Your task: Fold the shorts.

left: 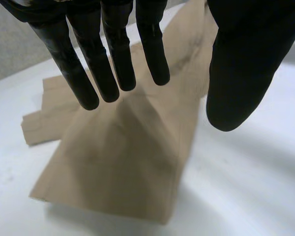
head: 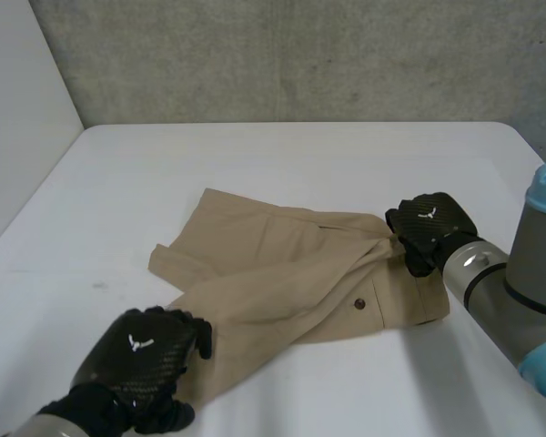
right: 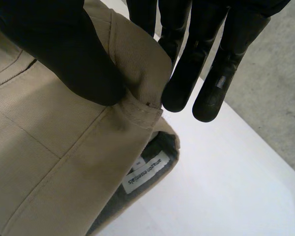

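Tan shorts [head: 282, 282] lie crumpled across the middle of the white table, one leg folded over towards my left hand [head: 141, 355]. That hand hovers above the leg's hem [left: 123, 162] with fingers [left: 113, 54] straight and thumb apart, holding nothing. My right hand [head: 432, 223] is at the waistband end. Its thumb [right: 49, 44] and fingers [right: 187, 69] pinch a raised fold of the waistband [right: 137, 64]. A white label [right: 146, 176] shows inside the waist opening below the pinch.
The white table [head: 255, 155] stretches behind the shorts to a grey concrete wall [head: 300, 55]. A white panel [head: 18, 109] borders the left side. A dark button [head: 359, 304] sits on the shorts near the waist.
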### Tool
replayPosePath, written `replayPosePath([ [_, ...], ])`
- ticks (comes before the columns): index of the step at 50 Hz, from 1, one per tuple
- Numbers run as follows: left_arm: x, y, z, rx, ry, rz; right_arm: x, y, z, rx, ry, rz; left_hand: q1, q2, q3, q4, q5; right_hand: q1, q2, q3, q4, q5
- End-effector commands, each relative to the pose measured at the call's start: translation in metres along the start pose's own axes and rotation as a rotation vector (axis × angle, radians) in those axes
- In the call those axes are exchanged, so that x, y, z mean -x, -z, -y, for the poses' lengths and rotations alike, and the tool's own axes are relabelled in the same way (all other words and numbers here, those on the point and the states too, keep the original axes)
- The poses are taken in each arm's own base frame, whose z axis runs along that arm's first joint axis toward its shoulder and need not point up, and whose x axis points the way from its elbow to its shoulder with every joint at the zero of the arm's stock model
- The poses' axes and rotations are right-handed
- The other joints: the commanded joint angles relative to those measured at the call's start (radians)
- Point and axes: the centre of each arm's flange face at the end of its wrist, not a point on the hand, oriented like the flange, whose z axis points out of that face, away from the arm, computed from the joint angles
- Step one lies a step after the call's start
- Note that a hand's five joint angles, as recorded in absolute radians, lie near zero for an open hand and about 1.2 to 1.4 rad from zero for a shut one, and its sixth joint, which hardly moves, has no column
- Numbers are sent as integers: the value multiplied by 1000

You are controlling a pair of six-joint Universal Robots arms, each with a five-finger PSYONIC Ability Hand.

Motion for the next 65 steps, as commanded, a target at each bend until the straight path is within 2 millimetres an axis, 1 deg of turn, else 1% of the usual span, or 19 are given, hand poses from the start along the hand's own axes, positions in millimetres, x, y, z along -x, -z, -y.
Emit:
replayPosePath([
  [1, 4, -18, -29, 132, -22, 115, 5, -6, -6, 20, -15, 16, -22, -15, -18, -15, -12, 436, 224, 209, 206, 229],
  [3, 7, -30, -35, 141, -33, 172, 5, -6, -7, 20, -15, 18, -7, -1, -4, 0, 3, 436, 224, 209, 206, 229],
  [4, 7, -32, -36, 140, -38, 179, 5, -6, -6, 19, -15, 17, -10, -3, -6, -3, 0, 436, 224, 209, 206, 229],
  [10, 1, -40, -36, 104, -49, 174, 6, -5, -8, 26, -16, 21, -31, -24, -27, -23, -20, 436, 224, 209, 206, 229],
  [13, -1, -44, -37, 92, -47, 172, 6, -5, -9, 27, -17, 21, -101, -94, -97, -94, -91, 436, 224, 209, 206, 229],
  [29, -5, -66, -47, 94, -80, 174, 4, -4, -11, 31, -20, 17, -13, -6, -9, -6, -3, 436, 224, 209, 206, 229],
  [30, -4, -70, -48, 87, -80, 181, 4, -4, -11, 31, -20, 17, 63, 69, 66, 70, 73, 436, 224, 209, 206, 229],
  [33, -3, -73, -47, 74, -82, 188, 4, -4, -11, 31, -20, 17, 134, 140, 137, 141, 144, 436, 224, 209, 206, 229],
  [37, 3, -79, -44, 48, -67, 213, 4, -4, -11, 31, -18, 17, 471, 477, 474, 478, 481, 436, 224, 209, 206, 229],
  [39, 4, -78, -42, 39, -63, 216, 4, -4, -11, 31, -18, 17, 609, 615, 612, 616, 619, 436, 224, 209, 206, 229],
  [40, 5, -77, -38, 23, -58, 220, 4, -4, -11, 31, -18, 17, 723, 729, 726, 730, 733, 436, 224, 209, 206, 229],
  [43, 6, -72, -28, -19, -46, 222, 4, -4, -11, 31, -18, 17, 735, 742, 739, 742, 745, 436, 224, 209, 206, 229],
  [44, 7, -67, -21, -46, -41, 224, 4, -5, -11, 31, -19, 16, 735, 742, 739, 742, 745, 436, 224, 209, 206, 229],
  [49, 9, -56, -7, -105, -49, 227, 3, -5, -10, 29, -17, 14, 735, 742, 739, 742, 745, 436, 224, 209, 206, 229],
  [54, 11, -52, -5, -100, -105, 230, 3, -5, -8, 20, -17, 17, 735, 742, 739, 742, 745, 436, 224, 209, 206, 229],
  [55, 12, -52, -8, -83, -120, 231, 2, -5, -7, 18, -15, 16, 677, 684, 681, 685, 688, 436, 224, 209, 206, 229],
  [57, 12, -51, -11, -67, -135, 229, 2, -5, -8, 19, -15, 16, 189, 196, 193, 196, 199, 436, 224, 209, 206, 229],
  [58, 11, -50, -14, -56, -143, 223, 3, -4, -8, 18, -16, 18, 15, 22, 19, 22, 25, 436, 224, 209, 206, 229],
  [65, 9, -53, -28, 4, -152, 214, 7, -3, -9, 27, -7, 25, -22, -15, -18, -15, -12, 436, 224, 209, 206, 229],
])
